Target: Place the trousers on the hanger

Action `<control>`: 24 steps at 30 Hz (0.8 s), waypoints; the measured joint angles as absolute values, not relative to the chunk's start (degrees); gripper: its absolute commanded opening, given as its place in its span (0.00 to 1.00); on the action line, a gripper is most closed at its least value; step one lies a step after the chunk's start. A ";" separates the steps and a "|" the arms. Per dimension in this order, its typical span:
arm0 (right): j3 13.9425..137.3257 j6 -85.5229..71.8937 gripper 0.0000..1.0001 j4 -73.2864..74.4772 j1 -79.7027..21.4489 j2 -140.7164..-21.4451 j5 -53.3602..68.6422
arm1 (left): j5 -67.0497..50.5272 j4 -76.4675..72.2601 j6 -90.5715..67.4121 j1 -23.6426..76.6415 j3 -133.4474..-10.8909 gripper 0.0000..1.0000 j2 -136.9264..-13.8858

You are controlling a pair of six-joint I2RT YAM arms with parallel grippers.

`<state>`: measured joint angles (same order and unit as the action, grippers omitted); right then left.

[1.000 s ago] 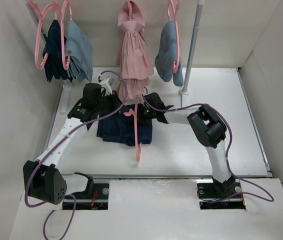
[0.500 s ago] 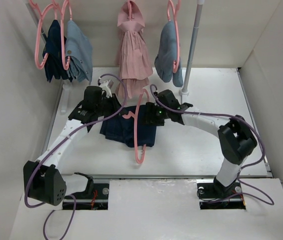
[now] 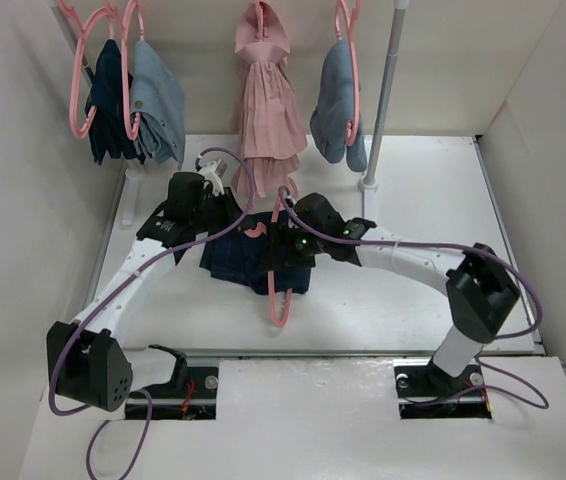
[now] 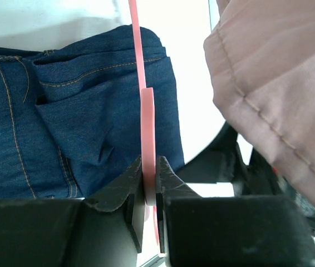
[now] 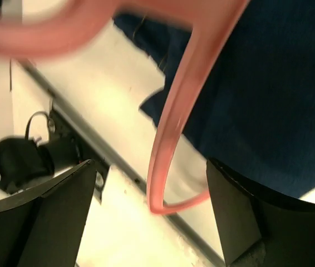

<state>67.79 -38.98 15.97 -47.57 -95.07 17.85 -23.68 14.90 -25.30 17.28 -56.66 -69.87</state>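
top: high, from behind | wrists: close, right blurred | shared: hanger (image 4: 147, 128), apparently trousers (image 4: 63, 128)

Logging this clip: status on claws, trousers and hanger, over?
Left claw shut on hanger. Right claw open, astride hanger. Trousers on table, hanger across them. Dress hangs beside left claw.

White table (image 3: 393, 300) — navy trousers (image 3: 235, 262) lying on it, pole base (image 3: 368, 183) behind
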 measured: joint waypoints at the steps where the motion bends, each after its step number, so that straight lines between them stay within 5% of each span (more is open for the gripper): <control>1: 69.23 -39.05 0.85 15.90 -47.57 -96.40 17.85 | -23.68 14.90 -25.32 17.28 -56.66 0.00 -69.87; 3: 72.34 -39.22 0.79 16.01 -47.31 -99.79 17.63 | -23.68 14.90 -25.30 17.28 -56.66 0.00 -69.87; 5: 74.78 -39.29 0.57 16.01 -47.09 -103.20 17.47 | -23.70 14.87 -25.30 17.28 -56.66 0.00 -69.87; 6: 75.44 -39.38 0.44 15.86 -46.94 -104.71 17.67 | -23.77 14.87 -25.23 17.28 -56.66 0.06 -69.87; 9: 75.61 -41.17 0.02 15.64 -46.15 -107.37 19.59 | -24.53 14.83 -24.10 17.28 -56.66 0.42 -69.78; 11: 74.24 -42.72 0.00 14.59 -45.08 -107.42 21.52 | -24.84 14.90 -22.76 17.28 -56.64 0.68 -69.52; 14: 69.97 -44.42 0.00 11.09 -42.28 -104.99 24.93 | -24.08 16.10 -19.64 17.28 -56.66 0.76 -68.60; 20: 60.45 -47.18 0.00 2.35 -34.74 -97.80 34.44 | -22.06 19.92 -15.22 12.53 -56.73 0.62 -67.29; 24: 58.48 -47.42 0.00 -0.73 -33.06 -97.45 37.87 | -23.00 19.97 -14.17 13.19 -57.08 0.69 -74.24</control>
<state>58.48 -47.42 -0.73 -33.06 -97.45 37.87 -23.00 19.97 -14.17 13.19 -57.08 -74.24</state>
